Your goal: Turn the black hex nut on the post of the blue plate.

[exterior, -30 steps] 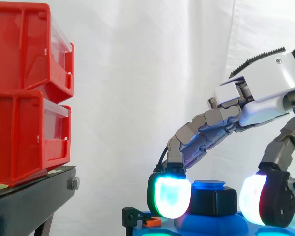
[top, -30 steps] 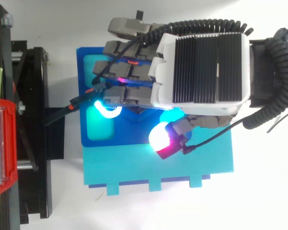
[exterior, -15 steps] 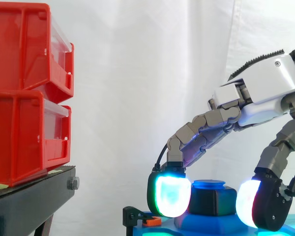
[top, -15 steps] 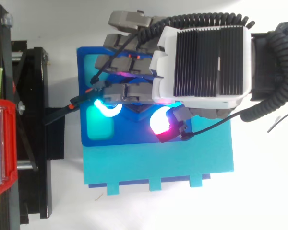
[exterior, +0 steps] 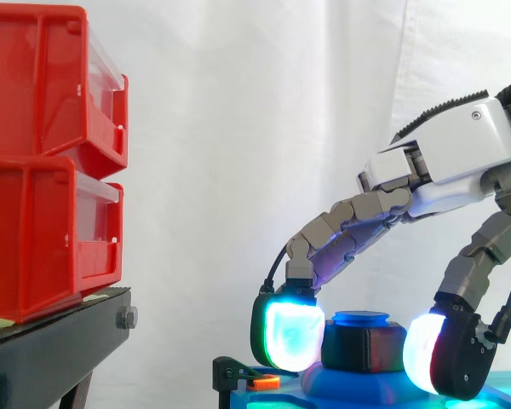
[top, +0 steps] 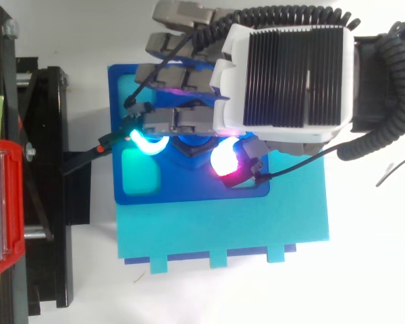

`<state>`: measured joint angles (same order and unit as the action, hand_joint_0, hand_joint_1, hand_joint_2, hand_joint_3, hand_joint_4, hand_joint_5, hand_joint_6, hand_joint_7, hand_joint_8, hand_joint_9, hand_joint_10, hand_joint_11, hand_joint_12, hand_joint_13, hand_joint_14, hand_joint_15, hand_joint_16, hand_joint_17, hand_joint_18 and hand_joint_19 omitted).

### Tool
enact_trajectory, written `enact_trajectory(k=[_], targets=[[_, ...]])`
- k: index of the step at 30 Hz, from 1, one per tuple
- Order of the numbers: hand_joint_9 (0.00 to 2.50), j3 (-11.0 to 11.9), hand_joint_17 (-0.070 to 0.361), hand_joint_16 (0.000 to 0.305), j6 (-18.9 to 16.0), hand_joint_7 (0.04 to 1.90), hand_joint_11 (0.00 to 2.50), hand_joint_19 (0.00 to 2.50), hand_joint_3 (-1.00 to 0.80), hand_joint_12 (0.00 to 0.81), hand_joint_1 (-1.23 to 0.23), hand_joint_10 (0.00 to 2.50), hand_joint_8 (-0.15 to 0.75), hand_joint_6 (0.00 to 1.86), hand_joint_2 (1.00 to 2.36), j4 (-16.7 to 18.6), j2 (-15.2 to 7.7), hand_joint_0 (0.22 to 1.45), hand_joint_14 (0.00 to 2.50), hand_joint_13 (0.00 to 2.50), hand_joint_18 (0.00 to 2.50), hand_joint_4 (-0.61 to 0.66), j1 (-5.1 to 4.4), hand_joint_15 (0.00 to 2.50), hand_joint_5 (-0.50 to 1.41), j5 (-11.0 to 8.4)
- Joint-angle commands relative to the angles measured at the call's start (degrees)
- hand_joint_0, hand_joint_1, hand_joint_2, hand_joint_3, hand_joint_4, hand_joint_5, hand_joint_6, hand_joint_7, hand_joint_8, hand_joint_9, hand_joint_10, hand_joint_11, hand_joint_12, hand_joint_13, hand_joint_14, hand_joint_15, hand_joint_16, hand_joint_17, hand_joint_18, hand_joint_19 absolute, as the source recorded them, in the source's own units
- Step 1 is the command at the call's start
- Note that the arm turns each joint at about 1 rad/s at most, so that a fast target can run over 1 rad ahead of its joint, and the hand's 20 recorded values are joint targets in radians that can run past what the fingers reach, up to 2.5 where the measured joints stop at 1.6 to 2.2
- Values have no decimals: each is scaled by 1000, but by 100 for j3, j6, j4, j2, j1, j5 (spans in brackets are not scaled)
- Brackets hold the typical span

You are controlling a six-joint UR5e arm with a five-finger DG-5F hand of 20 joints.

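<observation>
— Black hex nut (exterior: 364, 348)?
— Seated on the post (exterior: 361, 319) of the blue plate (top: 189, 191), low at the base. Hole's axis upright, flats facing sideways, post's blue cap showing just above.
— Hand (exterior: 447, 162)?
— Reaching in from the right, arched over the post and curled down round the black hex nut. Glowing fingertip (exterior: 289, 334) pressed to its left flank, thumb pad (exterior: 419, 354) to its right flank: a pinch.
— Edges and room?
— Open white curtain (exterior: 255, 128) above and to the left. Red bins (exterior: 43, 162) on the black stand (exterior: 51, 349) well apart at left. From above, plate's left edge near the stand, cyan panel (top: 223, 233) adjoining its near edge.
</observation>
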<state>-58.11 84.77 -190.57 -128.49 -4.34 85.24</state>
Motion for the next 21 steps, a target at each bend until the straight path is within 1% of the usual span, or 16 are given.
enact_trajectory(k=[1,21], targets=[[426,-7,71,32,22,1075,36,0,-470,318,-864,0,217,501,1002,2,0,647,0,339,122,150,3,0,-187,-7],[433,-16,70,31,22,1080,54,0,-473,318,-855,0,221,501,1002,2,0,635,0,342,122,152,3,0,-183,-7]])
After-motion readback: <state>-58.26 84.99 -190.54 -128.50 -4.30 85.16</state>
